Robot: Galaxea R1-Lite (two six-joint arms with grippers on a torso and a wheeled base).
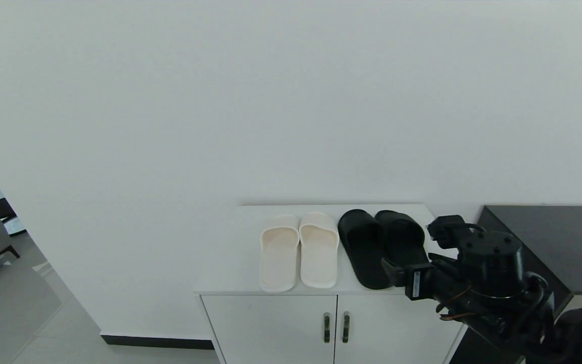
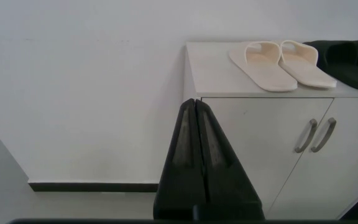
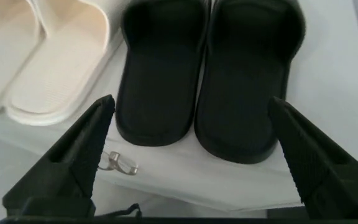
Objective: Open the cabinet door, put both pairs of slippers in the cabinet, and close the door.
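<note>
Right gripper (image 3: 191,104) spread apart, facing black rubber slippers (image 3: 160,81); left gripper (image 2: 196,112) pressed together. White cabinet door (image 1: 271,328) closed: gripping slippers first likely leaves them nowhere to go.

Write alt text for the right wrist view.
The right gripper, jaws wide open, faces a pair of black slippers lying side by side on the white cabinet top. A pair of cream slippers lies beside them.
</note>
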